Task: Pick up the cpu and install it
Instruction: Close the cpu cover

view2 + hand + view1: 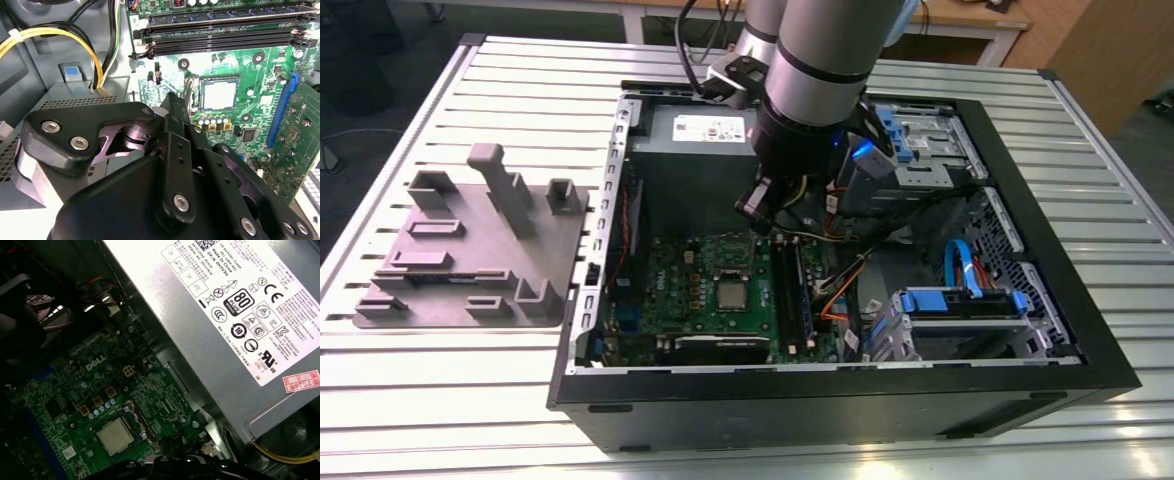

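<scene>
The claw (pixel 761 222) hangs inside the open computer case (pixel 1067 330), just above the motherboard (pixel 707 290), and it carries nothing that shows. In the second wrist view its black fingers (pixel 175 117) run together to a narrow tip with no gap to be seen between them, so I judge the claw pressed together, empty.

The cpu (pixel 732 293) is not in the claw's hold. It lies flat in its socket in the middle of the green board, silver top up, square within the socket frame, apart from the claw tip. Both wrist views show it so — the square chip (pixel 219 96) seated below the long black memory slots (pixel 225 45), and in the first wrist view the cpu (pixel 115 436) near the grey power supply (pixel 220 315). That it sits level and framed suggests the chip is already placed where it belongs.

Yellow wires (pixel 55 37) loop past the power supply. The case lies on its side on a slatted metal bench (pixel 440 400); a grey plastic tray (pixel 467 260) with upright posts lies at the exterior view's left, close beside the case. Beyond are a dark floor and wooden furniture.
</scene>
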Robot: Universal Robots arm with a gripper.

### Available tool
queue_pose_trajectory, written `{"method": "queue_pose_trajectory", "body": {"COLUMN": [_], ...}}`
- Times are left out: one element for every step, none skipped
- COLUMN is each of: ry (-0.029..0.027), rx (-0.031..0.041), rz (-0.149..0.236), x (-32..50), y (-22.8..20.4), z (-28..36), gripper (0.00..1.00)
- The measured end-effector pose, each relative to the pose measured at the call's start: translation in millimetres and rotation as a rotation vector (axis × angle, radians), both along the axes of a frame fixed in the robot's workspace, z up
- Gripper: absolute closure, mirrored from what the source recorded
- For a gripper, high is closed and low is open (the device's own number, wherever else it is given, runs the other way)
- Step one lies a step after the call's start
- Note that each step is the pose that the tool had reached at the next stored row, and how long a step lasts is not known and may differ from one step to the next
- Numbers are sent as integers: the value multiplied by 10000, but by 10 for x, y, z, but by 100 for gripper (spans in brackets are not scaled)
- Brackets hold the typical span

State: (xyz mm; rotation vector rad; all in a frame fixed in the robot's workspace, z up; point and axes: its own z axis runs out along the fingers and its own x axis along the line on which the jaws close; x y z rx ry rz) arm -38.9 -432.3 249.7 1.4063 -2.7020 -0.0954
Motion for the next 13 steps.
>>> {"method": "queue_pose_trajectory", "body": {"ry": [-1, 0, 0, 0, 0, 2, 1, 1, 0, -1, -1, 0, 0], "rx": [1, 1, 0, 1, 5, 13, 27, 45, 61, 73, 82, 90, 95], "rz": [25, 46, 55, 55, 55, 53, 53, 53, 55, 54, 54, 54, 55], "x": [-1, -1, -1, -1, -1, -2, -2, -2, -1, -1, -1, -1, -1], "y": [0, 0, 0, 0, 0, -2, -3, -3, -3, -3, -3, -4, -5], "z": [1, 2, 3, 3, 3, 5, 4, 4, 5, 5, 5, 5, 5], "gripper": [90, 90, 90, 90, 90, 90, 90, 90, 90, 90, 90, 90, 90]}}
